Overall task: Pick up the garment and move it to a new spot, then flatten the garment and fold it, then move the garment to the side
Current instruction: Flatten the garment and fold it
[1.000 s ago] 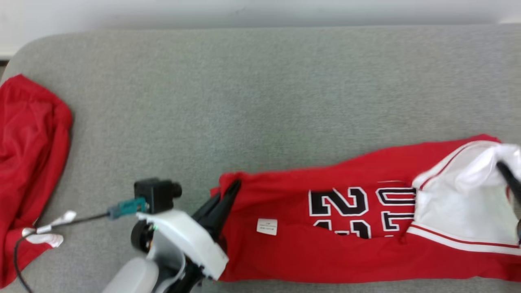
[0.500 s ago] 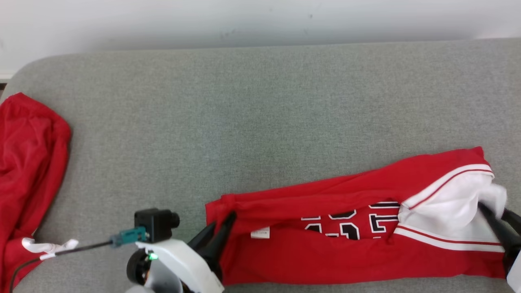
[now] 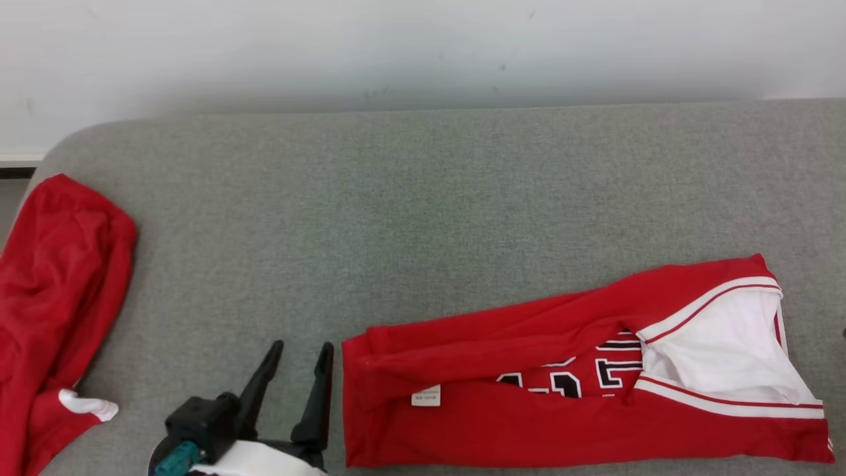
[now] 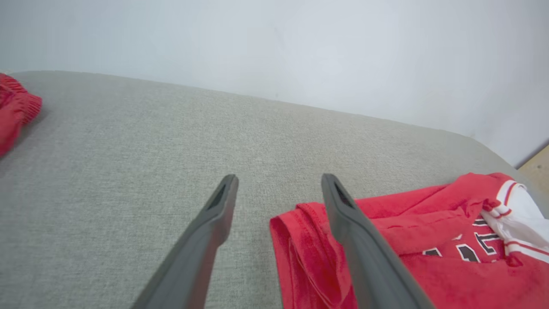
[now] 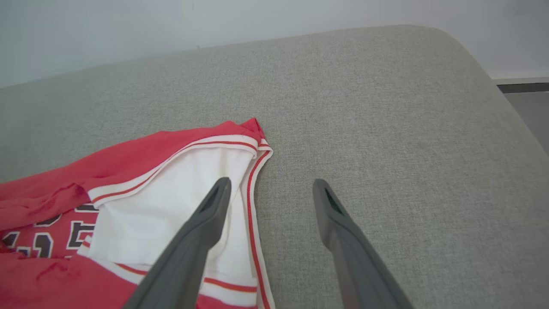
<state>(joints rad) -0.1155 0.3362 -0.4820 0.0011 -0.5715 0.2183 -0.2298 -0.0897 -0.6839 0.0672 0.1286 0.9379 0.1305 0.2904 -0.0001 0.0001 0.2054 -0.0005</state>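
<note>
The garment (image 3: 529,423) is a red jersey with black-and-white numbers and a white striped panel. It lies folded in a long band on the grey cushion (image 3: 396,211), at the lower right of the head view. My left gripper (image 3: 301,347) stands open just left of the garment's left end, holding nothing. In the left wrist view the left gripper (image 4: 279,178) has its right finger over the red hem of the garment (image 4: 429,240). My right gripper (image 5: 271,182) is open, and its fingers are off to the right of the white panel at the end of the garment (image 5: 141,214).
A second red cloth (image 3: 53,284) lies bunched at the cushion's left end, and its edge (image 4: 13,107) appears in the left wrist view. A pale wall (image 3: 423,46) runs behind the cushion. The cushion's rounded right end (image 5: 472,56) drops to the floor.
Both grippers have opened and let go of the garment's ends, and both have drawn back. The garment now lies flatter on the cushion. The head camera has tilted, which shifts the whole picture.
</note>
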